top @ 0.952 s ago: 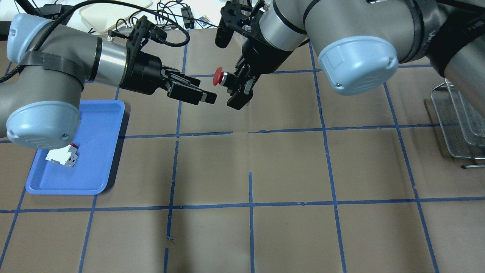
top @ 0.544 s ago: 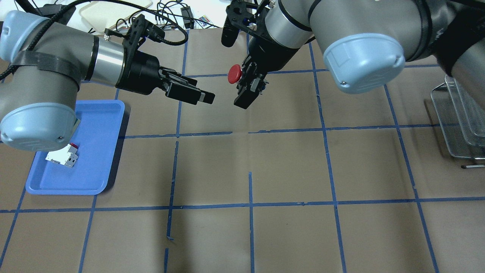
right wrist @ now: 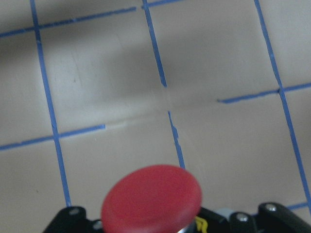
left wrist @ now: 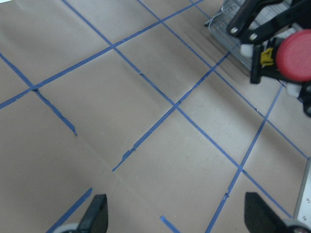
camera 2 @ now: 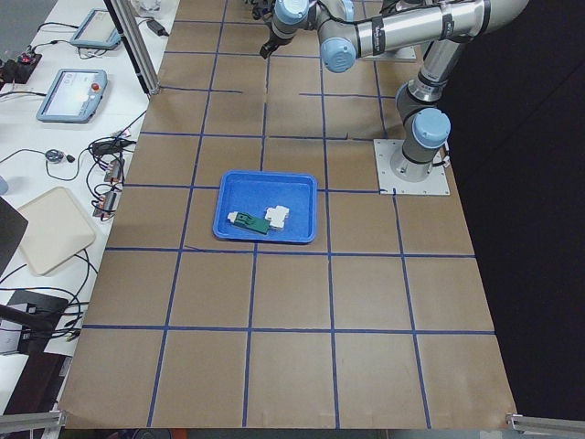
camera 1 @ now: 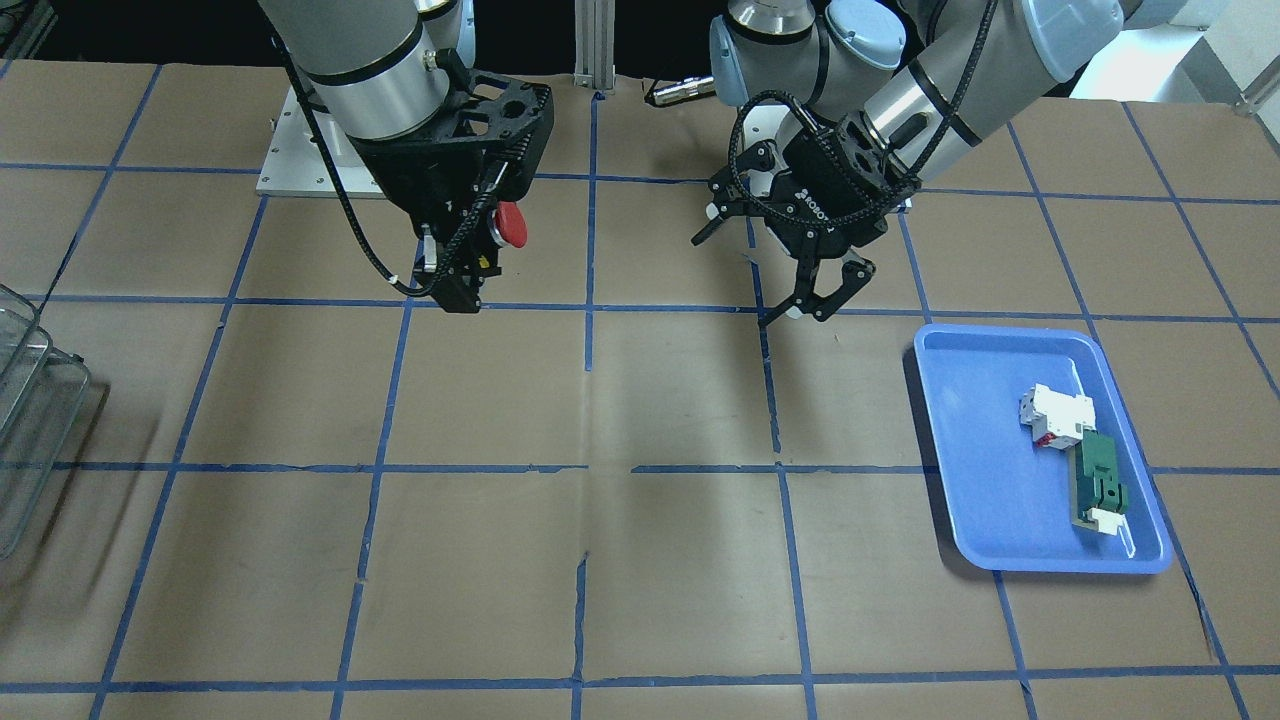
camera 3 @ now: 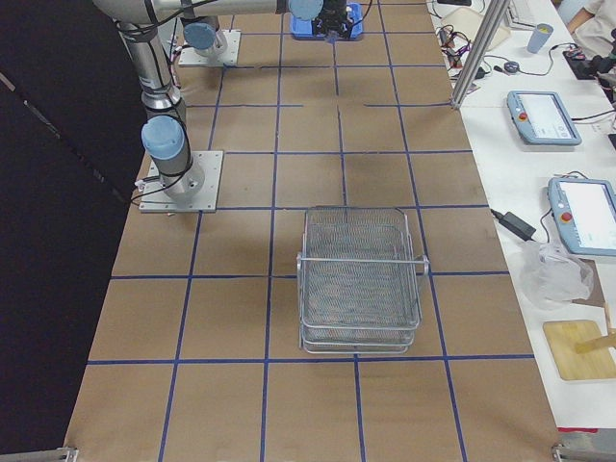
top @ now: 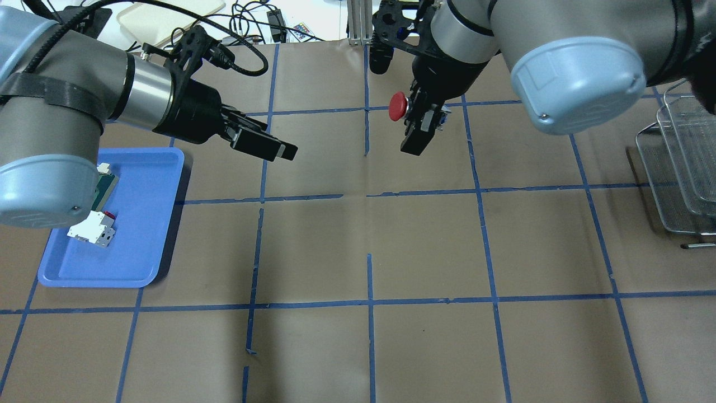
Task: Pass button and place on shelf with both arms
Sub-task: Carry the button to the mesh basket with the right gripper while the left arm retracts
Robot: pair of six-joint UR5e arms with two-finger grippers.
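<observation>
The button shows its red cap [top: 397, 106] and is clamped in my right gripper [top: 417, 140], which holds it above the table right of the centre line. In the front view the button [camera 1: 511, 225] juts from the right gripper [camera 1: 462, 290]. The right wrist view shows the red cap [right wrist: 151, 196] close up. My left gripper [top: 277, 150] is open and empty, to the left of the button with a clear gap; it also shows open in the front view [camera 1: 815, 300]. The left wrist view shows the button [left wrist: 296, 56] ahead. The wire-mesh shelf [top: 677, 184] stands at the far right.
A blue tray [top: 140, 224] lies at the left under the left arm, holding a white breaker [top: 92, 230] and a green-and-white part [camera 1: 1100, 480]. The shelf [camera 3: 361, 279] shows whole in the right side view. Cables and devices lie beyond the table's far edge.
My right gripper has carried the button to the right, away from the left gripper. My left gripper has drawn back to the left, and the gap between them has widened.
</observation>
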